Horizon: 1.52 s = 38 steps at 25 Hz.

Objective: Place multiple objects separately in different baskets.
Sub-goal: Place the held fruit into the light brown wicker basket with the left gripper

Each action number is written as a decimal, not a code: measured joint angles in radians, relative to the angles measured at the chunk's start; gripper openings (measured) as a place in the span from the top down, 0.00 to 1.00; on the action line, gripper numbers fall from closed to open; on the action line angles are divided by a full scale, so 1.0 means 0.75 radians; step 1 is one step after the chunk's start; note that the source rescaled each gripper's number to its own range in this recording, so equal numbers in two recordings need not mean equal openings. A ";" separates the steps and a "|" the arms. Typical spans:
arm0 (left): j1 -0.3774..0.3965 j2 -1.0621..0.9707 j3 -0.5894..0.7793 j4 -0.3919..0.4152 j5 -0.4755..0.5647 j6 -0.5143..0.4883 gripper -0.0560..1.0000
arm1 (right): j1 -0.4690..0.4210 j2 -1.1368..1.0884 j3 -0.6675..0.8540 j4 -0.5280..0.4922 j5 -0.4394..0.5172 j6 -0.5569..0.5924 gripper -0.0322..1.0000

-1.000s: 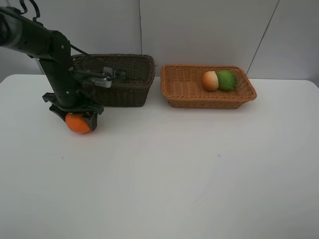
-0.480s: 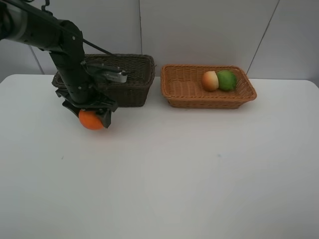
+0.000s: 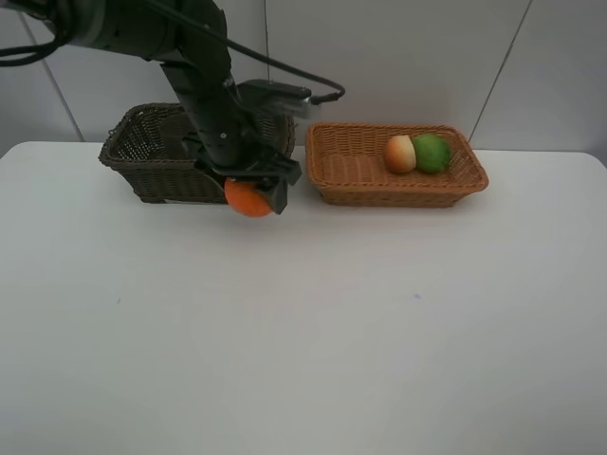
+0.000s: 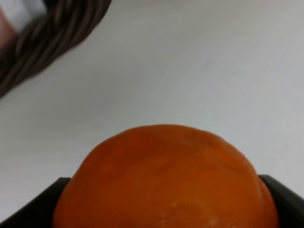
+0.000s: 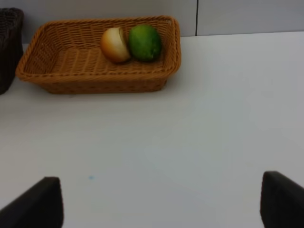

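Nearest to you lies the bare white table (image 3: 313, 341). Take the light tan basket (image 3: 351, 171) as your landmark throughout.

Left gripper (image 3: 254, 194): you see it hanging in front of the dark brown basket (image 3: 142, 156), just to the left of the tan basket's near left corner, with its jaws spread wide around the orange mandarin (image 3: 247, 200). In the left wrist view the mandarin (image 4: 166, 180) fills the space between the two black fingers (image 4: 33, 209), so you can read the fruit as held, clear of the table; the dark basket's rim (image 4: 42, 35) shows beyond it.

Right gripper (image 5: 156, 204): you find only its two black fingertips (image 5: 38, 202) at the edges of its own wrist view, set wide apart with nothing between them, well in front of the tan basket (image 5: 57, 71).

Farther back, inside the tan basket toward its far right end, the peach (image 3: 399, 154) and the green fruit (image 3: 432, 152) sit touching each other, the peach on the left.
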 joint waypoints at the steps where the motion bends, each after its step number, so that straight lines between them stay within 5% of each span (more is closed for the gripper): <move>1: -0.013 0.002 -0.040 0.000 0.001 0.000 0.08 | 0.000 0.000 0.000 0.000 0.000 0.000 0.09; 20: -0.089 0.413 -0.823 -0.001 0.066 0.000 0.08 | 0.000 0.000 0.000 0.000 0.000 0.000 0.09; 38: -0.136 0.561 -0.899 0.083 -0.380 0.005 0.08 | 0.000 0.000 0.000 0.000 0.000 0.000 0.09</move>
